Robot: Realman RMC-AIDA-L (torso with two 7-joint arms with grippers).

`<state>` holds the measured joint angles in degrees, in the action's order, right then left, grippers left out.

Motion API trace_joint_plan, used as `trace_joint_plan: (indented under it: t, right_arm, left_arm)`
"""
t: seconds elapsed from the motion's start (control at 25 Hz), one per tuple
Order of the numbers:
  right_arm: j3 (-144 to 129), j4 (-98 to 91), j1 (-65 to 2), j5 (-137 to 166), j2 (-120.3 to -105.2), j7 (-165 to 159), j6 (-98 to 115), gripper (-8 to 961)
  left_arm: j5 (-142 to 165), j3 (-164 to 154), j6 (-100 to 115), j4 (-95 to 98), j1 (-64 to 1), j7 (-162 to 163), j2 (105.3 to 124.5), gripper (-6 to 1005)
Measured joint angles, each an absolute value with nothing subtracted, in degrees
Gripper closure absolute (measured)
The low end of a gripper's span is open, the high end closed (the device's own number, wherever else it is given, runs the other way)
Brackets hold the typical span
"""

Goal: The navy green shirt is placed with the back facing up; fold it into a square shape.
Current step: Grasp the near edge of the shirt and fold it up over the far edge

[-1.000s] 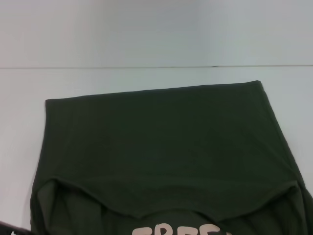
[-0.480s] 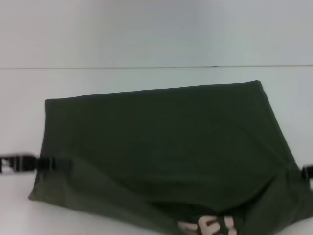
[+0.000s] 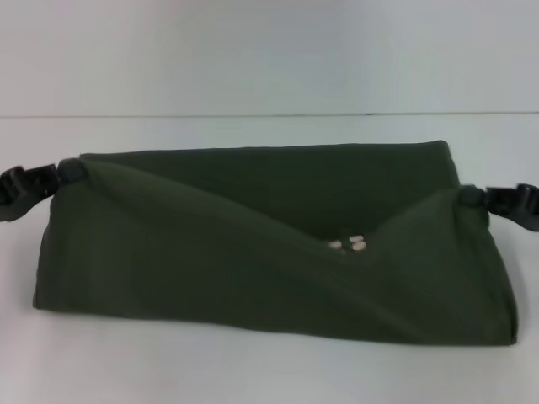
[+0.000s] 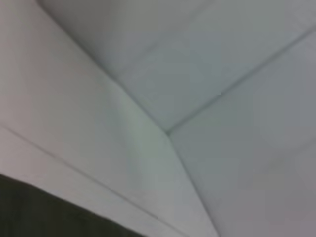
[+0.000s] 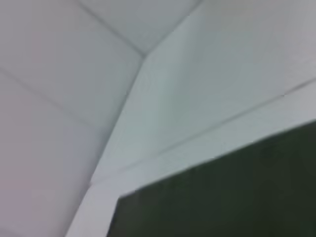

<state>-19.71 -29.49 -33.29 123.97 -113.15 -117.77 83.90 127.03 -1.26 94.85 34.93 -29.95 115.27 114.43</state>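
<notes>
The navy green shirt (image 3: 210, 252) lies across the white table as a wide, dark olive band, its near layer lifted and drawn back toward the far edge. A bit of cream lettering (image 3: 348, 244) shows in the sagging middle. My left gripper (image 3: 66, 172) is shut on the shirt's lifted left corner. My right gripper (image 3: 468, 196) is shut on the lifted right corner. Both held corners are close to the shirt's far edge. Dark fabric (image 4: 29, 212) fills a corner of the left wrist view, and the shirt's fabric (image 5: 222, 197) shows in the right wrist view.
The white table (image 3: 253, 370) extends in front of and beside the shirt. Its far edge (image 3: 168, 115) meets a pale wall (image 3: 253, 50) behind.
Both grippers have come into view and carried the shirt's near part up and away toward the far edge. The lettering that faced up is now almost wholly folded under.
</notes>
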Motion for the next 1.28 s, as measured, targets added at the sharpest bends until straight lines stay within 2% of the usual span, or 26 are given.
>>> trace_joint_plan:
  t: [0.08, 0.4, 0.6, 0.76, 0.88, 1.04, 1.28]
  right_arm:
    - [-19.7, -29.49, -33.9, 121.22, -114.95, -115.49, 78.73, 908]
    - [-19.91, -28.53, -34.74, 113.49, -115.81, -112.28, 71.42, 896]
    - [-19.9, -25.9, -36.02, 110.54, -116.19, -109.05, 65.46, 886]
    - [-19.91, -23.83, -37.99, 110.32, -117.33, -105.5, 60.03, 878]
    - [-20.09, -22.91, -39.67, 110.28, -119.21, -101.61, 53.64, 872]
    - [-20.08, -21.63, -40.87, 110.03, -119.86, -98.81, 49.44, 864]
    - [-20.05, -19.5, -42.3, 107.75, -119.93, -94.84, 45.42, 852]
  left_arm:
    - [125.44, -1.57, 91.31, 33.29, -30.1, 113.69, 115.14, 915]
    - [118.84, -1.63, 80.19, 30.79, -31.09, 108.39, 117.5, 910]
    - [116.92, -1.6, 74.79, 28.83, -32.02, 105.14, 118.21, 907]
    - [116.75, -1.57, 70.08, 26.71, -33.56, 101.88, 118.71, 904]
    - [115.28, -1.59, 65.05, 25.8, -34.97, 98.23, 119.93, 902]
    - [113.54, -1.57, 61.69, 25.71, -35.81, 95.7, 120.79, 900]
    - [111.77, -1.58, 56.52, 24.62, -37.65, 91.26, 121.63, 896]
